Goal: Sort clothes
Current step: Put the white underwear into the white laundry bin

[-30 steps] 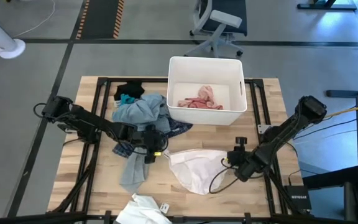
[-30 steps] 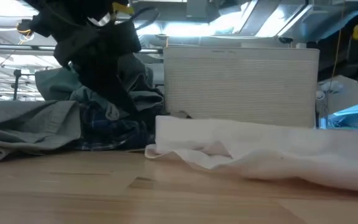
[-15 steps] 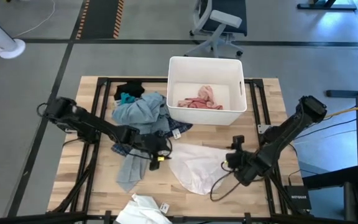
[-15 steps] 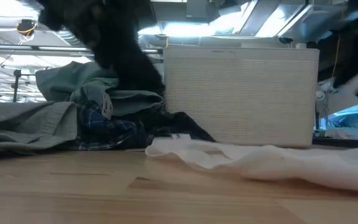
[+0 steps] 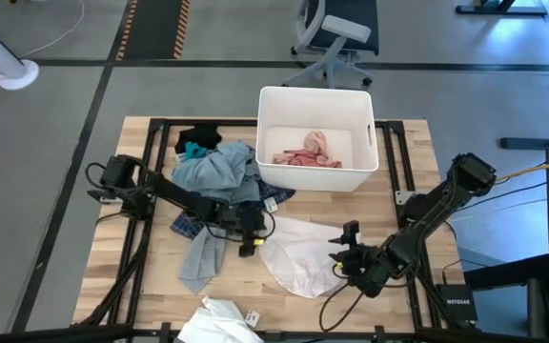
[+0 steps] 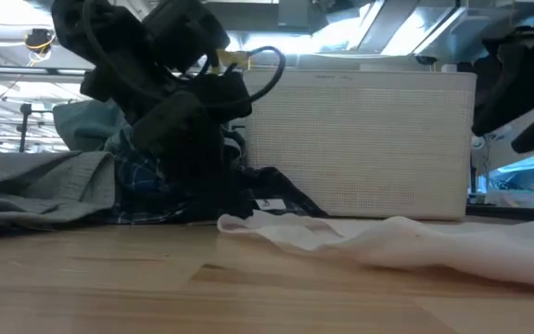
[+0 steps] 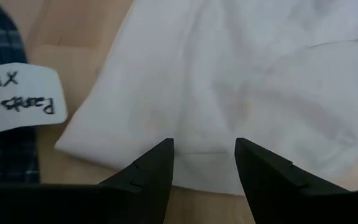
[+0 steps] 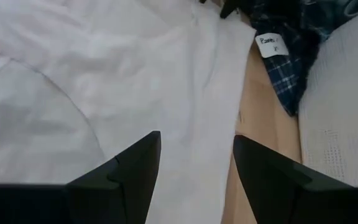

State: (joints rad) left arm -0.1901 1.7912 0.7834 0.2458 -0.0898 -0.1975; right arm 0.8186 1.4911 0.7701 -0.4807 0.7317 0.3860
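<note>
A white garment (image 5: 298, 255) lies slack and spread on the table in front of the bin. My left gripper (image 5: 254, 235) is open at its left edge (image 7: 135, 155), with the fingers low over the cloth. My right gripper (image 5: 343, 253) is open over the garment's right part (image 8: 104, 81). The other clothes are heaped at the far left: a light blue-grey one (image 5: 213, 171), a dark blue plaid one (image 5: 191, 227) with a white tag (image 7: 17, 99), a black one (image 5: 198, 136) and a teal one (image 5: 195, 151). A pink garment (image 5: 305, 152) lies inside the bin.
The white plastic bin (image 5: 267, 143) stands at the far middle, its wall (image 6: 360, 139) just behind the white garment. A second white garment (image 5: 222, 319) hangs over the near edge. There is bare wood at the near left (image 5: 132, 276).
The white garment was raised and stretched between the two grippers. It has sunk and now lies slack on the table. My left gripper has gone down and toward the table's right, onto the garment's left edge. My right gripper has moved toward the table's left and turned.
</note>
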